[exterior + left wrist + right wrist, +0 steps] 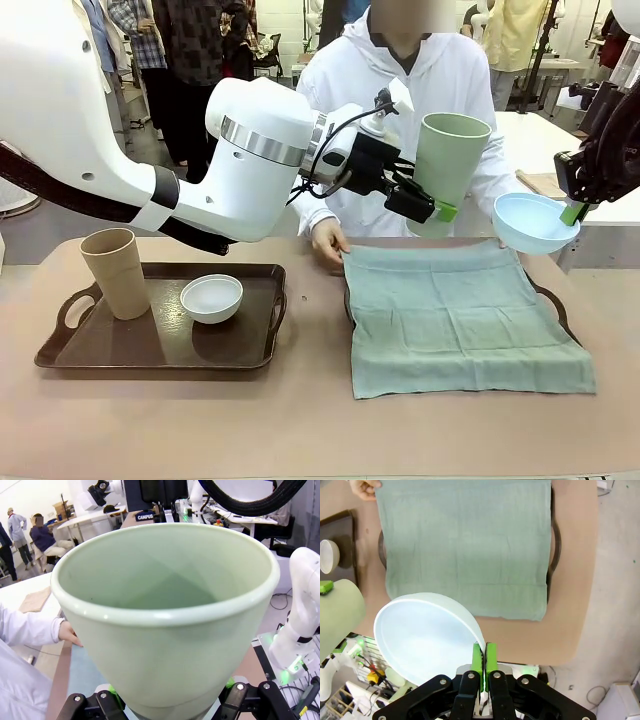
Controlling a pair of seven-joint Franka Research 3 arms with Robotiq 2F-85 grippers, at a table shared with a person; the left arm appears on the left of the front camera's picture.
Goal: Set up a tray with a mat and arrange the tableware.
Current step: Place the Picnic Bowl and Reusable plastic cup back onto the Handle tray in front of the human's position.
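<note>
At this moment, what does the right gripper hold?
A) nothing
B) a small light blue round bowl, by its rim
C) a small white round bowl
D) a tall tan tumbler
B: the right gripper is pinched shut on the rim of the small light blue round bowl, which it holds in the air.

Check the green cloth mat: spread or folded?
Spread. The pale green cloth mat lies open and flat over the dark tray, crease lines showing, a person's hand at its far corner.

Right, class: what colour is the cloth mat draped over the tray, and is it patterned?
The mat is a plain, muted sage green with no pattern. It shows best in the front view.
</note>
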